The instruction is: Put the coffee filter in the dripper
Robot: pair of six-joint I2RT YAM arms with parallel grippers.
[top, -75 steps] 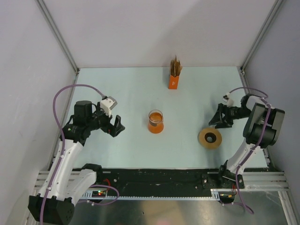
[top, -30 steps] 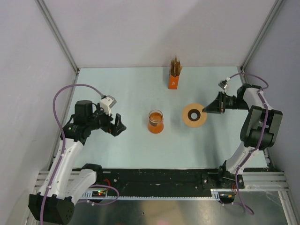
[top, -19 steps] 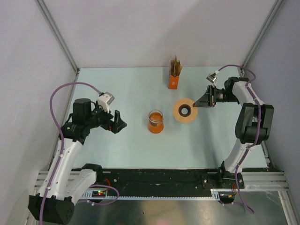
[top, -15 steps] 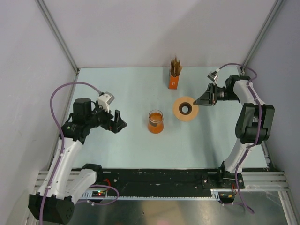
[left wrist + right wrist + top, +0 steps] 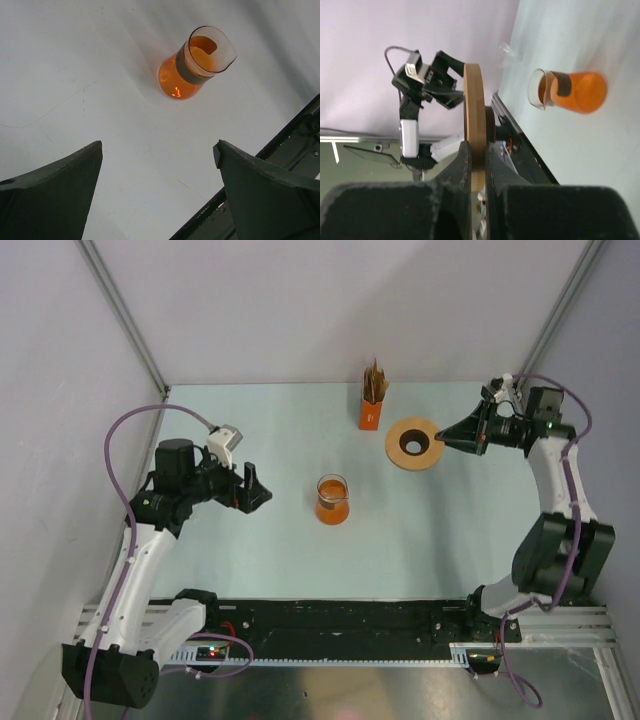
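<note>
Tan flat round disc with a dark centre hole (image 5: 400,453) is clamped by its rim in the right pincer (image 5: 463,435). In the right wrist view both fingers press the disc's thin edge (image 5: 472,110), and the disc stands out straight ahead of the tips. It is held well above the pale blue-green desk (image 5: 250,420).

Outward from the right pincer:
- Small orange box (image 5: 369,417), upright, just past the far edge of the disc, on the pincer's right. A bunch of brown papers (image 5: 376,382) sticks out of its top. I cannot tell one coffee filter from the rest of the bunch.
- Orange glass beaker with a pour lip (image 5: 332,500), to the pincer's left and nearer the arm bases, well apart from the disc. In the right wrist view it stands beside the disc's edge (image 5: 570,90).
- Small clear cone-shaped dripper (image 5: 507,51), seen only in the right wrist view. It is faint, far beyond the beaker at the desk's far-left margin by the wall.

Left pincer (image 5: 254,489): the fingers are spread wide with nothing between them, and it is above the desk. The beaker stands ahead of its tips (image 5: 186,75), clear of both fingers, spout rim upward. A black rail (image 5: 280,150) runs beside the right-hand finger.
</note>
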